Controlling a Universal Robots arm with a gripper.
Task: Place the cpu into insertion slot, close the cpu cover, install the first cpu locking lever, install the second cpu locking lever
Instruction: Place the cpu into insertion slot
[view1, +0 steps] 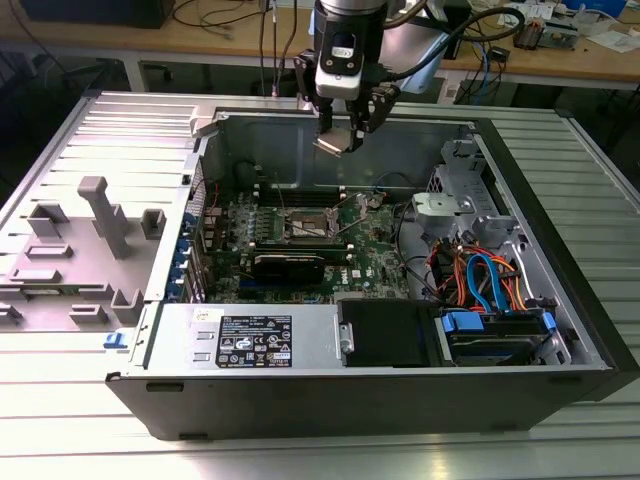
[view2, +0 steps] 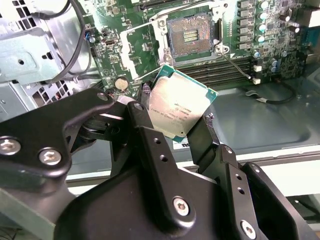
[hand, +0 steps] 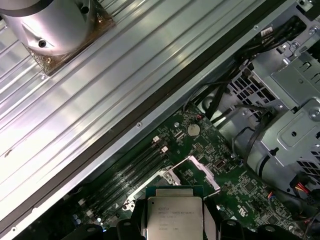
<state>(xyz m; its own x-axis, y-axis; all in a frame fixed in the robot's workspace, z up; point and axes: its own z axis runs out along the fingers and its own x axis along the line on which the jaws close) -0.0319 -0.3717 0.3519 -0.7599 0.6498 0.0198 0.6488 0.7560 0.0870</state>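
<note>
Above the open case (view1: 330, 400), tool (view1: 343, 136) hangs over the rear part of the motherboard (view1: 370, 260), clamped on the cpu (view1: 334, 143). Fingers (view2: 145, 125) grip it by two opposite edges. Chip is tilted, metal top facing the second wrist view. Cpu is in the air, clear of the board. Slot (view2: 192, 32) sits on the board below with its contacts exposed, well apart from the cpu. Case rests on a ribbed metal bench (view1: 300, 455).
</note>
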